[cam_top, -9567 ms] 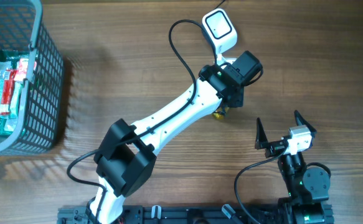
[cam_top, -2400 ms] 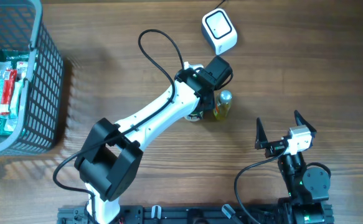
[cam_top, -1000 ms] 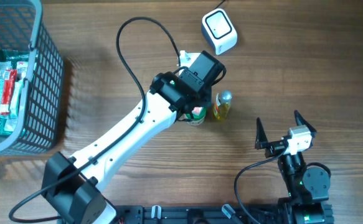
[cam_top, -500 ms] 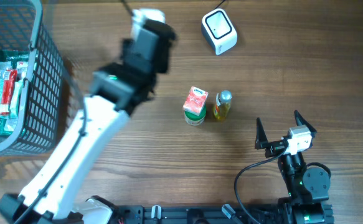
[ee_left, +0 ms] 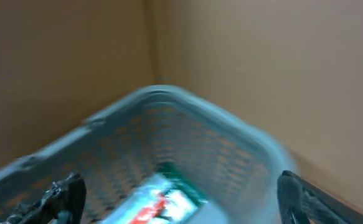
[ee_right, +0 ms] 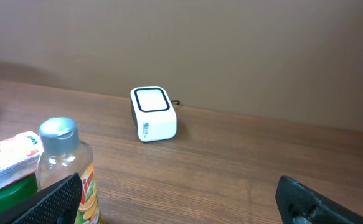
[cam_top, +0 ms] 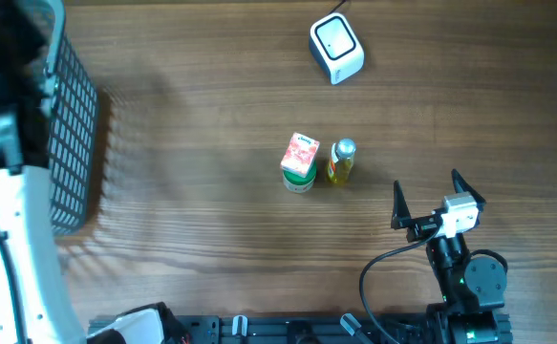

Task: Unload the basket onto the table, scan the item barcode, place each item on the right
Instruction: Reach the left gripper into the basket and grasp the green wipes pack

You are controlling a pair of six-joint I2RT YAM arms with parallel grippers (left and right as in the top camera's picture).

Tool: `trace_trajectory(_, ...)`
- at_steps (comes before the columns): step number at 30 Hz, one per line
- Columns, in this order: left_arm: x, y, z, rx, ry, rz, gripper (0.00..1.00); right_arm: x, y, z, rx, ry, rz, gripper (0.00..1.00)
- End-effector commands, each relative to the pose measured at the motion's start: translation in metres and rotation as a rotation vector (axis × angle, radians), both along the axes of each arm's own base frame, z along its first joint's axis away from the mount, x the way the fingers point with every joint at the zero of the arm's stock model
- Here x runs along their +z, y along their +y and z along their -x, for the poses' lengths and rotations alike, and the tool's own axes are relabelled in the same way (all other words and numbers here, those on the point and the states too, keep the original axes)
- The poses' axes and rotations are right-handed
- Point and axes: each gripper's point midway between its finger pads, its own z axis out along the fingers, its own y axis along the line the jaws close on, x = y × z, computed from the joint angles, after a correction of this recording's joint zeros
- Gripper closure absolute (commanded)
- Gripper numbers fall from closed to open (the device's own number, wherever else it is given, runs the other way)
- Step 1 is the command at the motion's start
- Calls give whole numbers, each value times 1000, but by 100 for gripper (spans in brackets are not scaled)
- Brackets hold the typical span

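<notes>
The white barcode scanner (cam_top: pixel 336 48) sits at the back of the table, its window facing up (ee_right: pixel 153 114). A red and white box lies on a green tub beside a small yellow bottle (cam_top: pixel 341 161) mid-table, all free. My left arm (cam_top: pixel 1 201) reaches over the grey basket (cam_top: pixel 73 124) at the far left. In the blurred left wrist view my left gripper (ee_left: pixel 181 205) is open above a green and red packet (ee_left: pixel 162 202) lying in the basket (ee_left: pixel 169 106). My right gripper (cam_top: pixel 438 203) stands open and holds nothing, right of the bottle (ee_right: pixel 66 168).
The basket's mesh wall rises at the table's left edge. The scanner's cable (cam_top: pixel 340 8) runs off the back edge. Bare wood lies between the tub and the basket.
My left arm has swung left from the box and tub to over the basket, leaving them by the bottle, and its jaws have widened. The right arm has not moved.
</notes>
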Motion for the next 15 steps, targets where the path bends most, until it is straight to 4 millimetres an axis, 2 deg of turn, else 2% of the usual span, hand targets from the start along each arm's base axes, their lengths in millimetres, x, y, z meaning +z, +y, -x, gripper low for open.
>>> trace_trajectory(1,-22,53,7,58,43,48,1,2,-1,0,-5,-11,13,0)
trace_trajectory(3,-45,75,9,80,89,90,0,2,-1,0,-5,-11,13,0)
trace_trajectory(6,-91,100,7,62,202,161,1,2,-1,0,-5,-11,12,0)
trace_trajectory(8,-136,112,2,1,315,222,4,2,-1,0,-5,-11,13,0)
trace_trajectory(11,-193,114,-2,-90,458,304,12,2,-1,0,-5,-11,13,0)
trace_trajectory(13,-225,108,-6,-159,531,354,27,2,-1,0,-5,-11,13,0)
trace_trajectory(15,-244,105,-11,-197,561,383,30,2,-1,0,-5,-11,13,0)
